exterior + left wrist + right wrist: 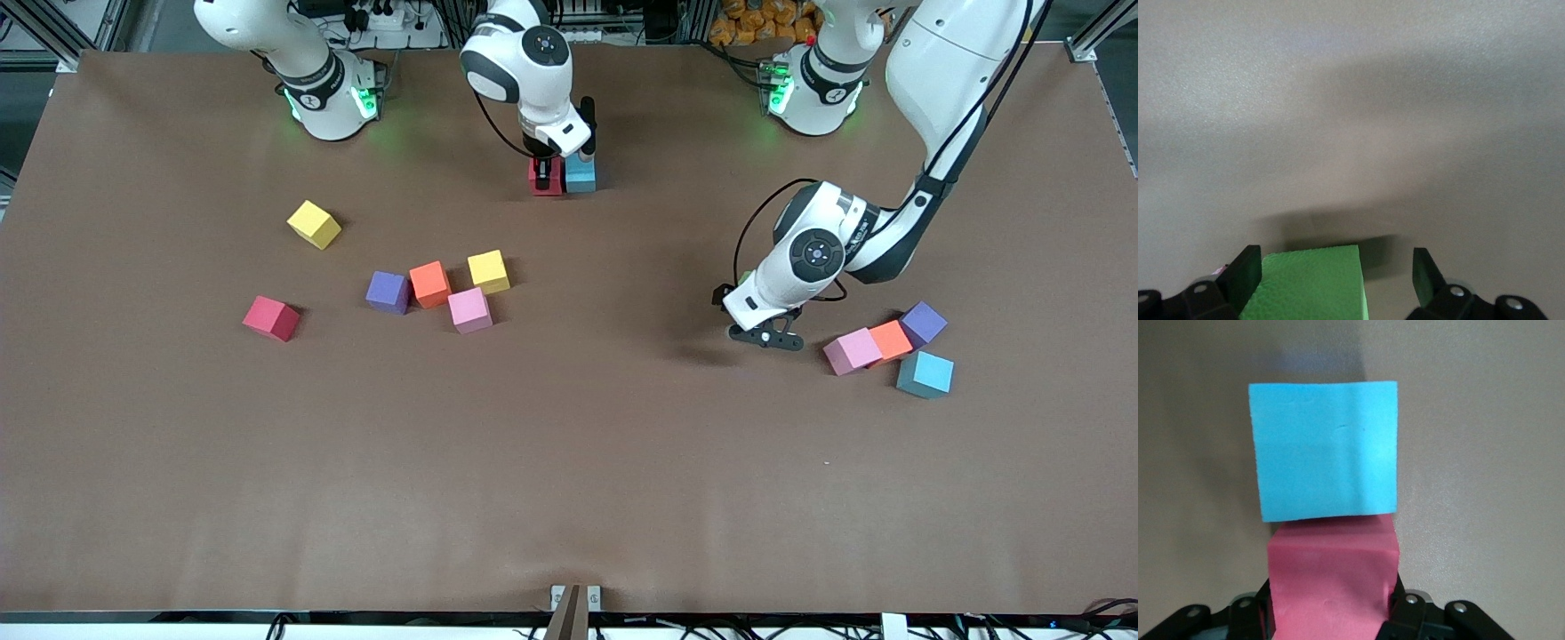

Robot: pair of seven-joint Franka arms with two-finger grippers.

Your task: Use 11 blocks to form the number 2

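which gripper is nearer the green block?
Left. The left gripper is open around the green block, next to the pink, orange, purple and blue cluster. The right gripper is up by the robots' bases, shut on a red block.

a red block point(545, 177) and a light blue block point(581, 174) sit touching, far from the front camera. eleven more cubes lie scattered nearer; a green one point(1313, 283) rests flat between open fingers.
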